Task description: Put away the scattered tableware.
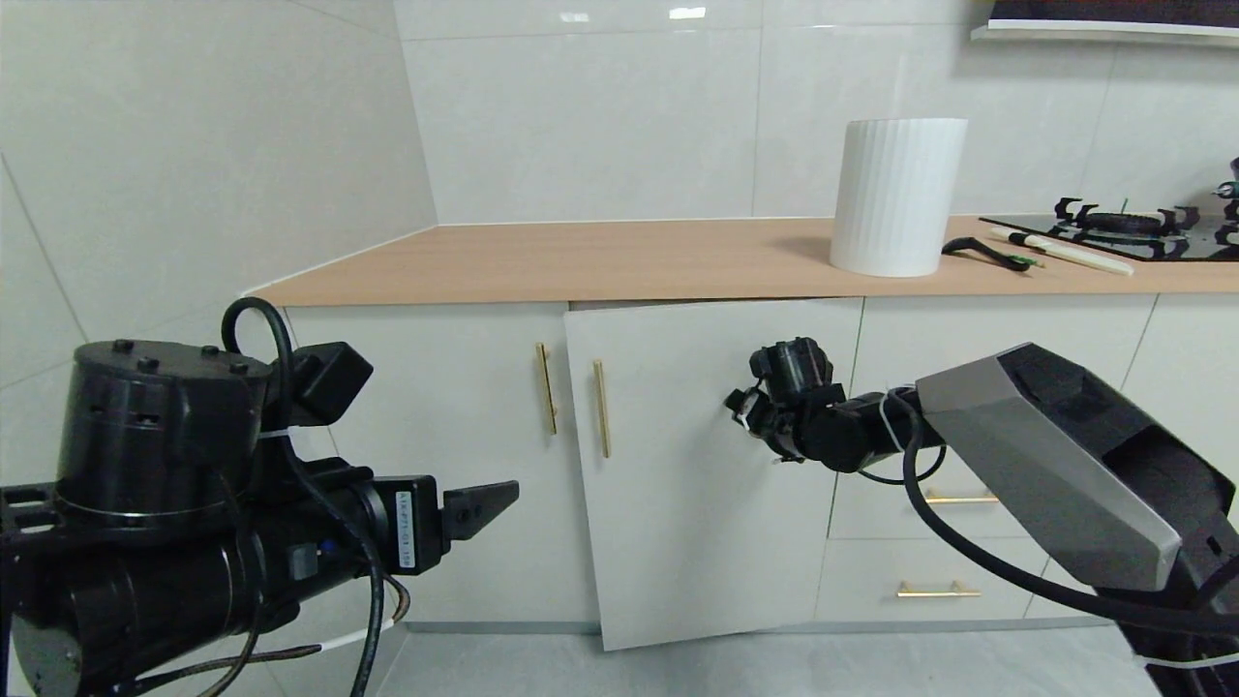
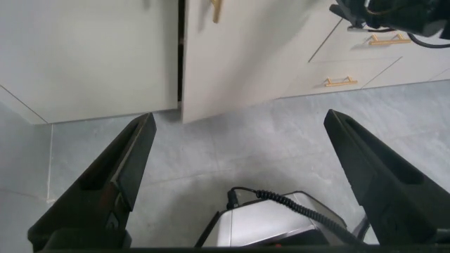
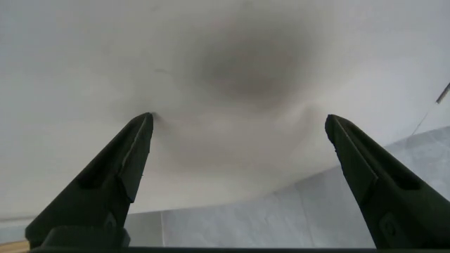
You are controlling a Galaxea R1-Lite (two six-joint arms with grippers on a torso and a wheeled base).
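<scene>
A white-tiled kitchen corner with a pale wooden countertop [image 1: 619,261] fills the upper half of the head view, above white cabinets. At the upper right stands a white ribbed cylindrical container [image 1: 898,196]. Just right of it lie the scattered pieces: a black curved-handled utensil [image 1: 980,250] and a long cream-coloured utensil [image 1: 1072,253], beside a black glass gas hob [image 1: 1123,232] at the right edge.

In the centre, a white cabinet door [image 1: 707,503] with a slim gold bar handle [image 1: 601,408] stands ajar. The right gripper [image 1: 743,407] is against its face, right of the handle; whether it touches I cannot tell. The right wrist view gives what the head view cannot: the right gripper [image 3: 239,119] has its jaws spread wide with nothing between them, and the door's plain panel [image 3: 225,63] is close in front with a dark shadow on it.

The left gripper [image 1: 489,505] sits at the lower left, well apart from the door. In the left wrist view the left gripper [image 2: 239,123] is likewise spread wide and empty, over grey floor [image 2: 232,154], with gold-handled white drawers [image 2: 339,82] at the upper right
</scene>
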